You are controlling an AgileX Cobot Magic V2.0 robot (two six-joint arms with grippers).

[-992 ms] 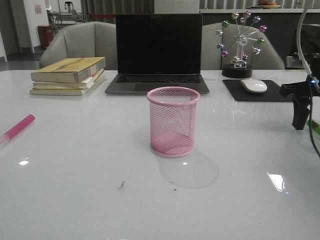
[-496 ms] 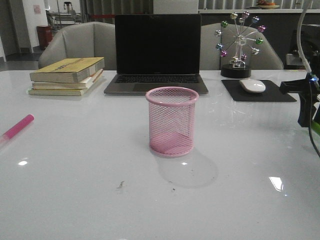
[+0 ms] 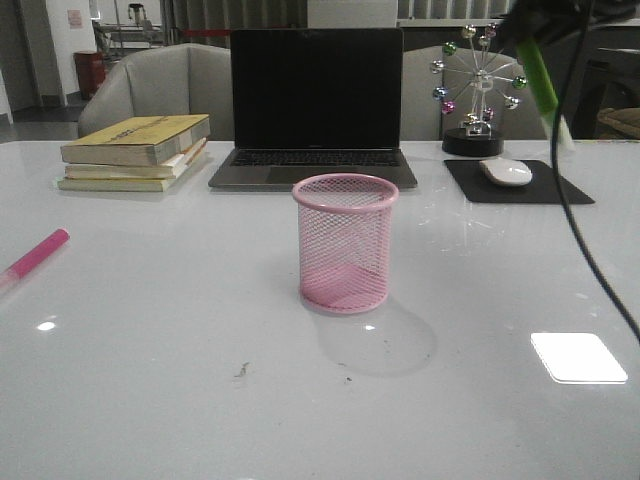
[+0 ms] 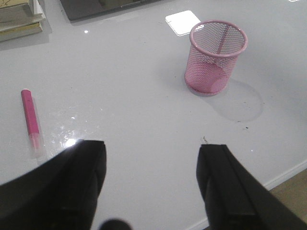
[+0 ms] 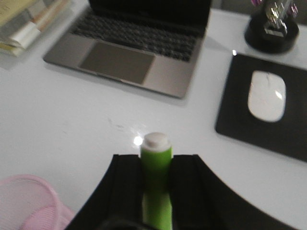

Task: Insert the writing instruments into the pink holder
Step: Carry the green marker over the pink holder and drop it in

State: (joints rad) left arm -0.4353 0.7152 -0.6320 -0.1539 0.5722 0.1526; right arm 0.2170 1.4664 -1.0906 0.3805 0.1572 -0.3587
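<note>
Your right gripper point(image 5: 156, 167) has its jaws clamped on the green marker point(image 5: 156, 163), raised high at the table's far right, well apart from the pink holder point(image 3: 346, 242) that stands upright and empty at mid-table. In the front view the marker point(image 3: 541, 82) hangs tilted in front of the ferris-wheel ornament point(image 3: 478, 90), pale tip pointing down and to the right, with the arm itself mostly out of frame at the top edge.

The right wrist view gives you what the front cannot: black fingers point(image 5: 192, 191) pressed against both sides of the green barrel, its pale end poking out past them, with the laptop point(image 5: 139, 48), the white mouse point(image 5: 266, 95) on its black pad point(image 5: 288, 120), and a slice of the holder's rim point(image 5: 29, 199) below.

The left wrist view alone shows your left gripper point(image 4: 151, 167), jaws spread wide and holding nothing, hovering over bare table point(image 4: 144, 120). The pink marker point(image 4: 30, 115) lies flat on the surface beside it, untouched, well apart from the holder point(image 4: 217, 56). The front view places that pink marker point(image 3: 35, 253) at the table's left edge, in front of the stacked books point(image 3: 135, 150).
</note>
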